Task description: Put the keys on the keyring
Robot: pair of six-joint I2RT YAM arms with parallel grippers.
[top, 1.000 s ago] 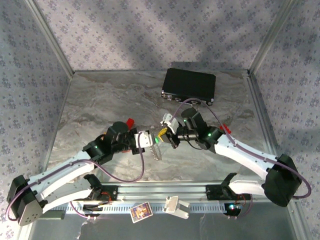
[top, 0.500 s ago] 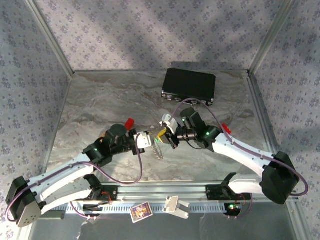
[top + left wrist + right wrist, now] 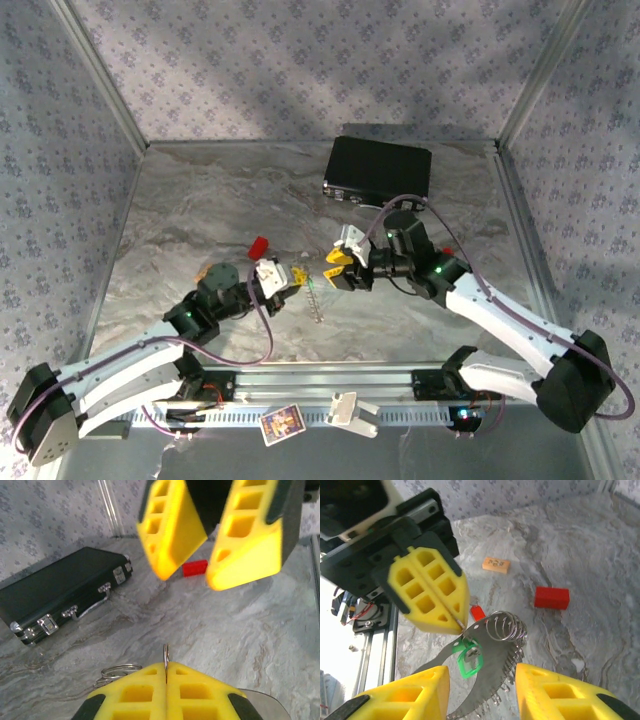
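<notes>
A black case (image 3: 380,168) lies at the far edge of the worktop (image 3: 200,200). A red block (image 3: 258,245) sits on the bare marble beyond the left arm, with a small tan tile (image 3: 496,565) near it. The left hand (image 3: 292,278) reaches in high from the left, pinched tight on the rim of the keyring (image 3: 492,667), with the green key (image 3: 469,659) against the ring and the red key (image 3: 478,612) just beside the fingertips. The right hand (image 3: 333,270) faces it closely from the right, fingers spread wide and holding nothing.
</notes>
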